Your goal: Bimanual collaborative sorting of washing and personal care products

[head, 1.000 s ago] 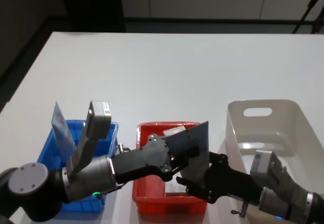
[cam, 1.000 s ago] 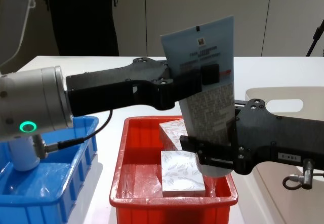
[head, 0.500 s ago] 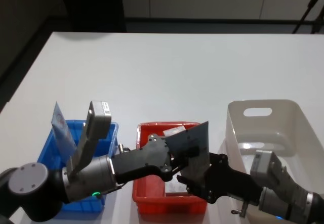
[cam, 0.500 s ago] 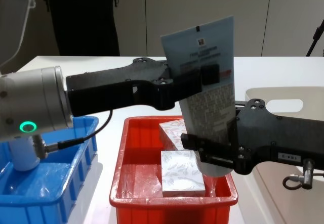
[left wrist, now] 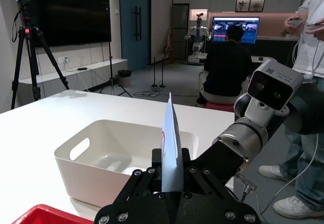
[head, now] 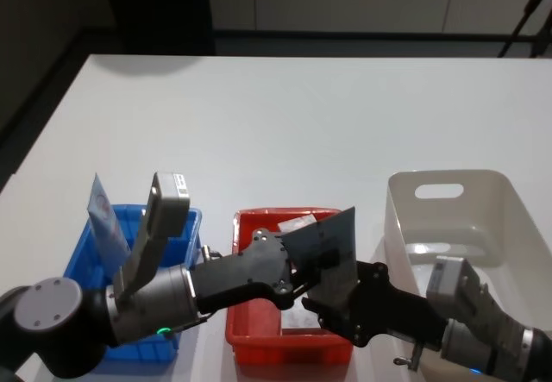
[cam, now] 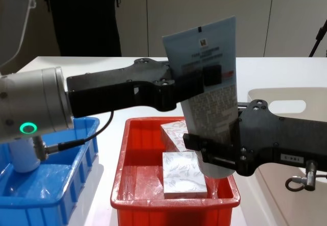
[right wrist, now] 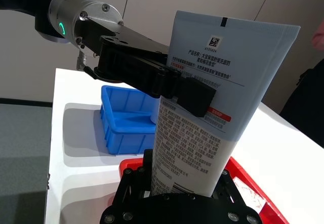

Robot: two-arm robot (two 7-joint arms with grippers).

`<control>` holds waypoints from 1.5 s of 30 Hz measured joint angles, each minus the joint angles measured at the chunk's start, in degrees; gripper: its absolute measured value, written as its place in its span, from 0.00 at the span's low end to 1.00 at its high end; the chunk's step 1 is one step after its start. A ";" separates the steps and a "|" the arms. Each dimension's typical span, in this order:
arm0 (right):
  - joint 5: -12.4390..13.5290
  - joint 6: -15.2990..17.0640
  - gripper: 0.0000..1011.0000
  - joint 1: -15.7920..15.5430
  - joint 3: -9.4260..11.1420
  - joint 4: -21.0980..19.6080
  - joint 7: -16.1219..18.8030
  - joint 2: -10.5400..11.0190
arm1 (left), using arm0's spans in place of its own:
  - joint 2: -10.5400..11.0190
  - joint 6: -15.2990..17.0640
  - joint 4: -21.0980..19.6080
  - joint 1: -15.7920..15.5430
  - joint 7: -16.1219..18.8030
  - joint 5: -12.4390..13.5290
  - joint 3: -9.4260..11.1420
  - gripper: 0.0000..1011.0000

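Above red crate (cam: pixel 122 177), front-centre of desk (head: pixel 285 115): pale blue tube (cam: pixel 207 57) held upright by both pincers.
Left pincer (cam: pixel 204 80) reaches in from robot's left and is clamped across tube's upper half, one pad pressed on the printed face. Right pincer (cam: pixel 212 157) comes in from the right, lower down, closed on tube's bottom end. Flat crimped end points up, fine print faces chest cam. Red crate holds 2 white boxes (cam: pixel 183 172) w/ leaf patterns, lying flat, one behind the other, touching. Blue crate (cam: pixel 84 157) sits just left of red crate, w/ a pale blue tube (cam: pixel 23 157) standing upright in it. White tub (head: pixel 448 179) w/ handle slot sits just right of red crate. Cannot tell whether tube's bottom end touches the boxes.
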 joint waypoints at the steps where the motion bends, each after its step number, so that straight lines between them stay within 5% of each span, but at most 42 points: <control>1: 0.00 0.00 0.49 0.00 0.00 0.00 0.00 0.00 | 0.00 0.00 0.00 0.00 0.00 0.00 0.00 0.19; 13: -0.03 0.03 0.49 0.00 -0.01 0.01 0.00 0.00 | 0.00 0.00 0.00 0.00 0.00 -0.02 0.00 0.22; 39: 0.00 0.00 0.49 0.00 0.00 0.00 -0.01 0.00 | 0.00 0.00 0.00 0.00 0.00 0.00 0.00 0.99; 45: 0.00 0.00 0.49 0.00 0.00 0.00 0.00 0.00 | 0.00 0.00 0.00 0.00 0.00 0.00 0.00 0.99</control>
